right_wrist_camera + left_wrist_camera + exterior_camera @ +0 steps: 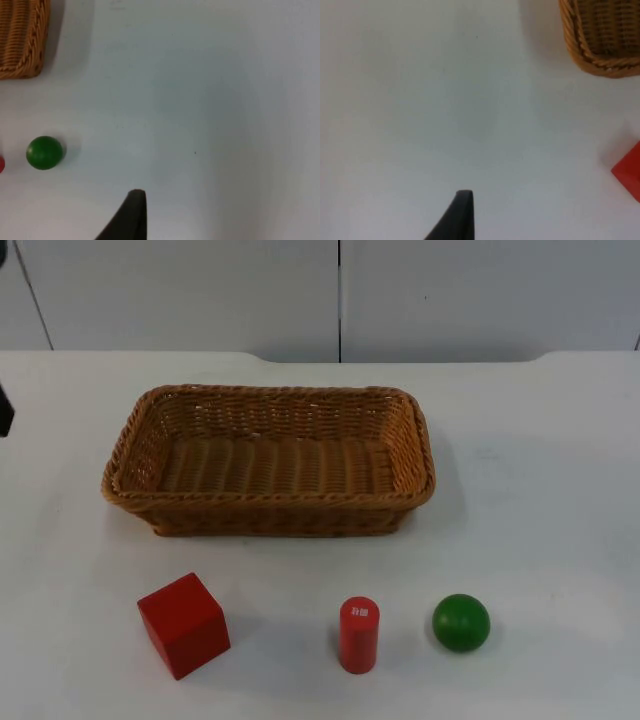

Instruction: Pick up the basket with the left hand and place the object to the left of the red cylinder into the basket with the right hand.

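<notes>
The red cube (183, 625) sits near the counter's (560, 460) front edge, toward its left side, turned so one corner points at that edge. To its right stands the red cylinder (359, 634), upright with its long axis vertical, and beyond that, just apart from it, the green ball (461, 622); the three form a row along the front edge. The basket (268, 502) rests behind them, nearer the counter's middle, its long axis parallel to the front edge, with nothing in it. The left claw (461, 212) hangs over bare counter off the basket's left end; the right claw (131, 212) hangs over bare counter to the right of the ball. I cannot tell whether either claw is open or closed.
</notes>
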Robot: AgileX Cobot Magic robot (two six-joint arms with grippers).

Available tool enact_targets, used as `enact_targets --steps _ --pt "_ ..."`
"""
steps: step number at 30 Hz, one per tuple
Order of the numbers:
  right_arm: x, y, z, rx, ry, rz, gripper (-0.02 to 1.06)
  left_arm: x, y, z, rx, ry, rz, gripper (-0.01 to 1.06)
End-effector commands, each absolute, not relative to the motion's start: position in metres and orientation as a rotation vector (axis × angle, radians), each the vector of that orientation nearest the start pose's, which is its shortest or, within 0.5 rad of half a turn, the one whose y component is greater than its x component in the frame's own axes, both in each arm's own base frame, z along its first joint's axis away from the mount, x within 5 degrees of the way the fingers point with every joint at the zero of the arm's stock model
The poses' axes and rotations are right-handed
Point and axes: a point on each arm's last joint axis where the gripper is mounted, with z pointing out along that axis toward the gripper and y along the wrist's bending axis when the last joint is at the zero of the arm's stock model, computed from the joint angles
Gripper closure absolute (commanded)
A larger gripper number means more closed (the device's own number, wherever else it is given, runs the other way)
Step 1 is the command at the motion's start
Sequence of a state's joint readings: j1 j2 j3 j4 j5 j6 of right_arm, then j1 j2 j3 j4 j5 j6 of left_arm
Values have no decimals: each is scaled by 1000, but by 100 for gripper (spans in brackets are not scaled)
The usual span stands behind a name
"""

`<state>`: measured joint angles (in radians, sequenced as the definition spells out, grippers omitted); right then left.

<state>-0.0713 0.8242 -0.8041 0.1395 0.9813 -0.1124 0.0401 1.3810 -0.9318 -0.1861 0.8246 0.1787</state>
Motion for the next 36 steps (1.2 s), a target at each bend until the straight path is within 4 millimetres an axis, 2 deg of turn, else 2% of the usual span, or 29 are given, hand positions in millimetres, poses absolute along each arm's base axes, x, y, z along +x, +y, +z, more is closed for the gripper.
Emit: enact_targets --steps 1,2,5,6,7,8,10,11,14,15,18,20,23,24,28,29,31,32,34,35,36 --pt "140 1 324 -23 2482 99 -1 289 -3 249 58 2746 -185 0" --pt "140 1 324 -23 2482 99 -1 289 -3 249 58 2746 -185 0" --pt "140 1 324 -23 2484 97 -1 318 -5 238 79 2765 -235 0" --pt "140 1 324 -23 2484 97 -1 318 -5 238 79 2765 -235 0" --pt "140 1 324 -23 2484 97 -1 327 -6 236 78 2764 -258 0" --pt "140 1 324 -25 2485 91 -1 341 -9 228 86 2782 -301 0" --pt "140 1 324 -25 2485 91 -1 357 -14 220 120 2795 -316 0" --pt "140 1 324 -25 2485 91 -1 357 -14 220 120 2795 -316 0" --pt "140 1 324 -26 2485 89 -1 380 -26 204 168 2812 -317 0" --pt "140 1 324 -26 2485 89 -1 380 -26 204 168 2812 -317 0" --pt "139 1 324 -21 2491 91 -1 407 -33 185 192 2831 -329 0" --pt "139 1 323 -22 2497 92 -1 414 -34 181 193 2832 -330 0" --pt "138 1 323 -23 2511 94 -1 433 -35 160 196 2859 -339 0" --pt "138 1 323 -23 2511 94 -1 433 -35 160 196 2859 -339 0" --pt "138 1 323 -23 2511 94 -1 443 -45 135 242 2905 -363 1" --pt "138 1 323 -23 2511 94 -1 443 -45 135 242 2905 -363 1" --pt "138 1 323 -23 2511 94 -1 444 -52 127 291 2914 -364 6" --pt "138 1 323 -23 2511 94 -1 444 -55 121 303 2917 -360 13" --pt "138 1 323 -23 2511 94 -1 444 -56 119 308 2922 -362 17" --pt "138 1 323 -23 2511 94 -1 444 -58 113 313 2936 -364 29" --pt "138 1 323 -23 2511 94 -1 444 -58 111 312 2940 -365 38"
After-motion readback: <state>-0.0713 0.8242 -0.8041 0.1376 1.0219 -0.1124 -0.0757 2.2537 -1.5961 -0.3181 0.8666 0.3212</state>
